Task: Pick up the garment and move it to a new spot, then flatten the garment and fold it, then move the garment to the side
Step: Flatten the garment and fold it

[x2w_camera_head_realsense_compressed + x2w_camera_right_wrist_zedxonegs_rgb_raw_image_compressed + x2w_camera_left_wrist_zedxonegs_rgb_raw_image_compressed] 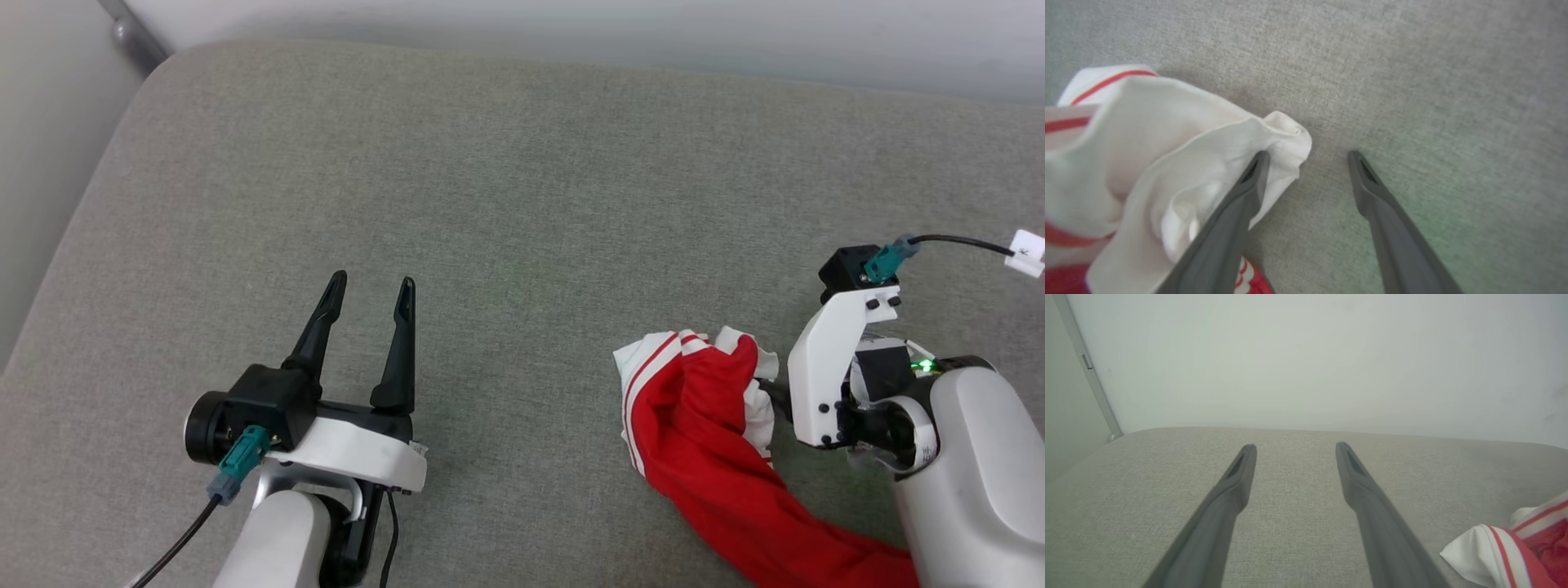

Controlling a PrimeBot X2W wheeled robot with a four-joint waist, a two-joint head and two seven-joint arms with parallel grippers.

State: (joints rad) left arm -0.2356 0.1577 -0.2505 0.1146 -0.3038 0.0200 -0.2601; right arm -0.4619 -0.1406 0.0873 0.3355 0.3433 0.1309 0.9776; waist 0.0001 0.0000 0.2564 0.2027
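The right gripper (1309,154) stands wide open, holding nothing. In the right wrist view one finger (1229,228) lies against a white fold of the garment (1167,155) and the other is over bare grey fabric just beside it. The left gripper (372,282) is also spread wide and empty, well to the left of the garment.

There are two grippers with two dark fingers each, one garment, and two black cables with teal plugs (242,452), one at each wrist. All of it sits over one grey padded surface (522,204) that meets a pale wall (1306,355) beyond the garment.

The right arm is bent at the wrist, so its gripper points down at the garment's right edge. The left forearm comes up from the lower edge of the head view, fingers aimed away from the robot, level above the padding.

The garment is bunched. A white sleeve with red stripes sits at its top, and a red length trails to the lower edge of the head view, where it is cut off beside the right forearm. No print can be made out on it. In the head view the right fingers are mostly hidden behind the white wrist bracket (829,367). In the left wrist view the garment is cut off at the lower right corner.
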